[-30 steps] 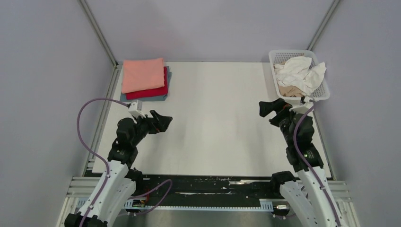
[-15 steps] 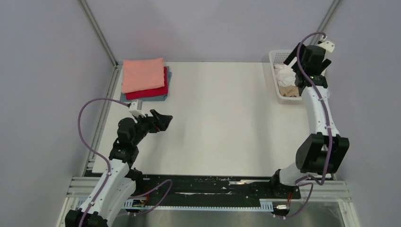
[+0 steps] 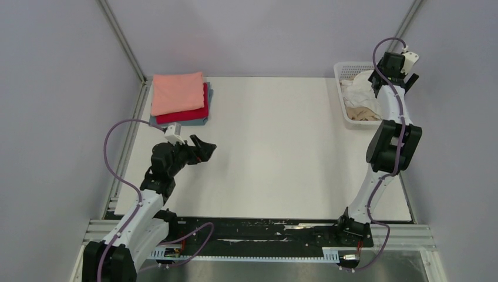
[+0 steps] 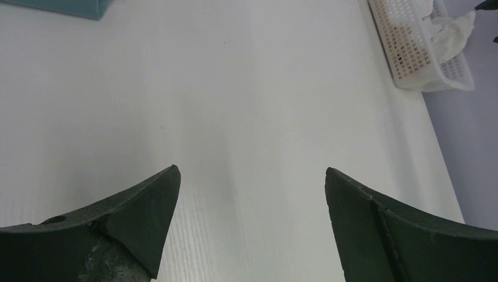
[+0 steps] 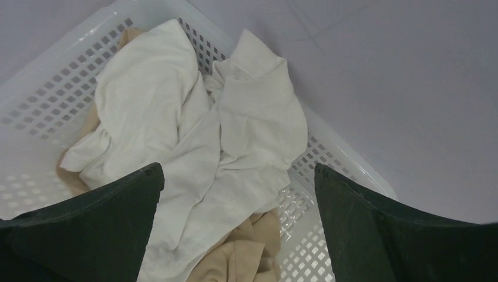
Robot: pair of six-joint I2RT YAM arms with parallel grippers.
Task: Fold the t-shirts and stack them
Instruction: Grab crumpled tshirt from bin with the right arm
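Right arm had swung up from mid-table to the far right corner, so the right gripper [image 5: 238,176] hung over the basket [image 5: 343,176], jaws spread wide and gripping nothing; the left gripper [image 4: 251,176] had barely budged, also spread wide over bare table [image 3: 270,147] near the stack. Count: one white lattice basket with two crumpled shirts inside, the white t-shirt [image 5: 194,129] lying on the tan t-shirt [image 5: 241,258]; three folded ones stacked at the far left corner, salmon-pink shirt [image 3: 177,93] on red shirt [image 3: 194,113] on grey-blue shirt [image 3: 194,122]. Tabletop was plain white, walls [image 3: 258,35] pale lilac-grey, two metal posts [image 3: 120,38] running up the back corners
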